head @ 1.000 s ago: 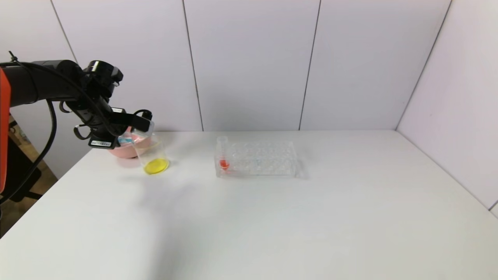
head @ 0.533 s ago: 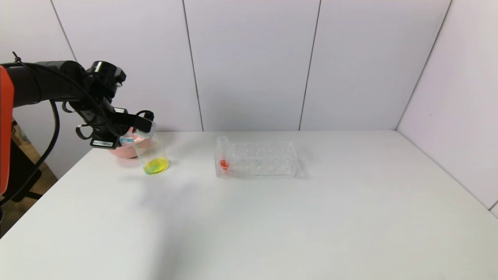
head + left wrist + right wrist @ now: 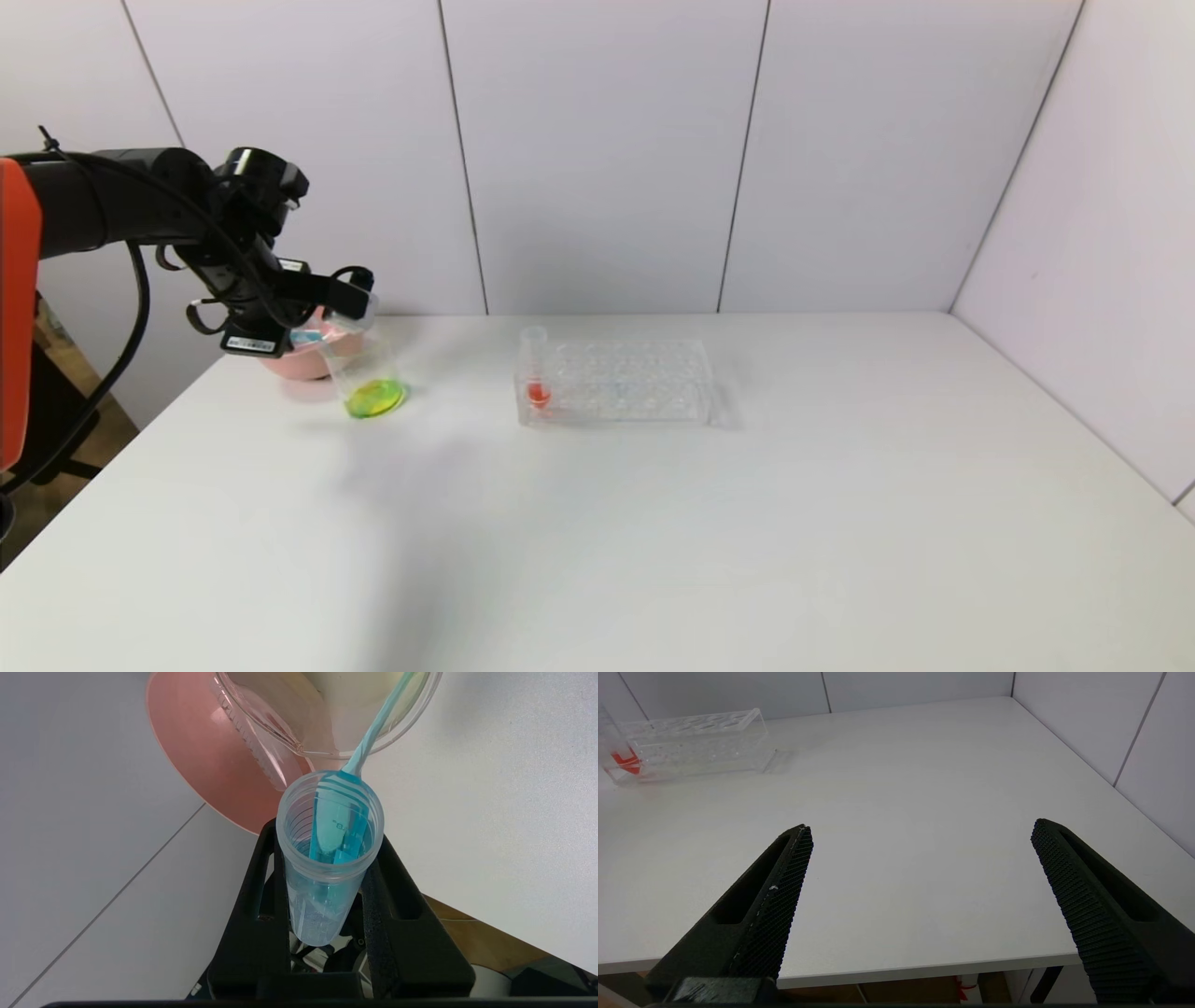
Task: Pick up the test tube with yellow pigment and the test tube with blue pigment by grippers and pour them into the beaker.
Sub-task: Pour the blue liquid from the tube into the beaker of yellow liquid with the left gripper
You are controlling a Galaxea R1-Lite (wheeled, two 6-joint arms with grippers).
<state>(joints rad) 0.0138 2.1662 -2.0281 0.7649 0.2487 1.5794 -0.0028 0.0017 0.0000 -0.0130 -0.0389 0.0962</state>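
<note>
My left gripper (image 3: 350, 301) is shut on the test tube with blue pigment (image 3: 327, 858) and holds it tilted, mouth down, over the beaker (image 3: 369, 373). A thin blue stream (image 3: 373, 732) runs from the tube's lip into the beaker's mouth (image 3: 411, 723). The liquid at the beaker's bottom (image 3: 375, 398) is yellow-green. In the head view the tube's mouth (image 3: 362, 313) sits just above the beaker's rim. The test tube with yellow pigment lies emptied in the pink bowl. My right gripper (image 3: 920, 830) hangs open over the table's near edge, with nothing between its fingers.
A pink bowl (image 3: 289, 362) stands right behind the beaker, at the table's far left edge. A clear tube rack (image 3: 621, 381) sits mid-table with a red-liquid tube (image 3: 535, 369) upright in its left end. White walls close off the back and right.
The left gripper has shifted slightly and kept the blue tube tipped. The liquid in the beaker has turned from plain yellow to yellow-green.
</note>
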